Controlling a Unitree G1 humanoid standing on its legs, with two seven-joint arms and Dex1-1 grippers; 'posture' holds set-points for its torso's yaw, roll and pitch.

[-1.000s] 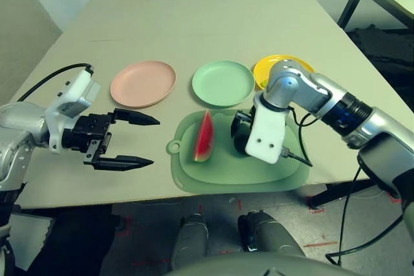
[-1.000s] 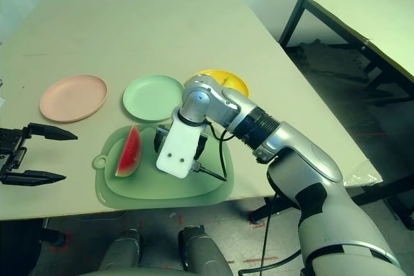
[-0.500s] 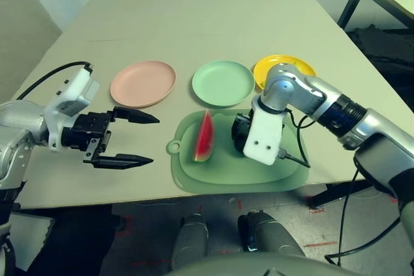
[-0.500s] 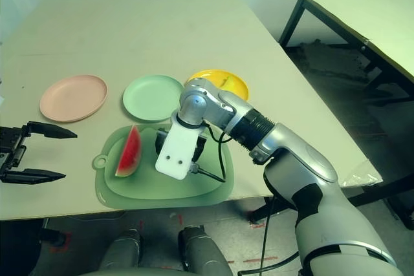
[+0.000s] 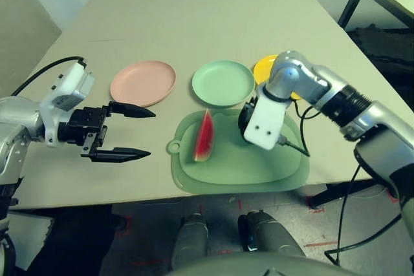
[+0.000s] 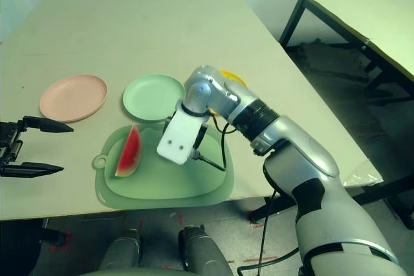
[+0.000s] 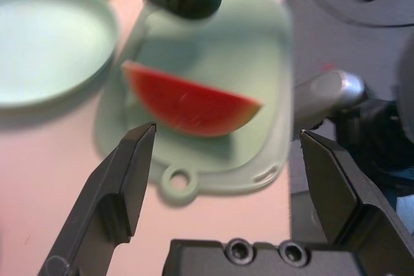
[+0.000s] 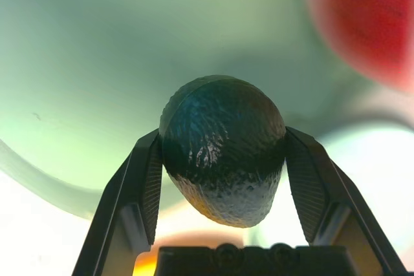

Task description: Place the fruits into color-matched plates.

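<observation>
A dark green avocado sits clamped between the two black fingers of my right gripper, held a little above the back edge of the light green cutting mat. The red watermelon wedge lies on the mat's left half. Behind the mat stand the pink plate, the mint green plate and the yellow plate, which my right arm partly hides. My left gripper hovers open over the table left of the mat, its fingers pointing at the watermelon.
The mat lies close to the table's front edge, with its hole tab toward my left gripper. A black cable from my right wrist trails over the mat. A second table stands off to the right.
My right gripper has shut on the avocado and raised it off the mat toward the plates. My left arm has drifted slightly to the left, still open.
</observation>
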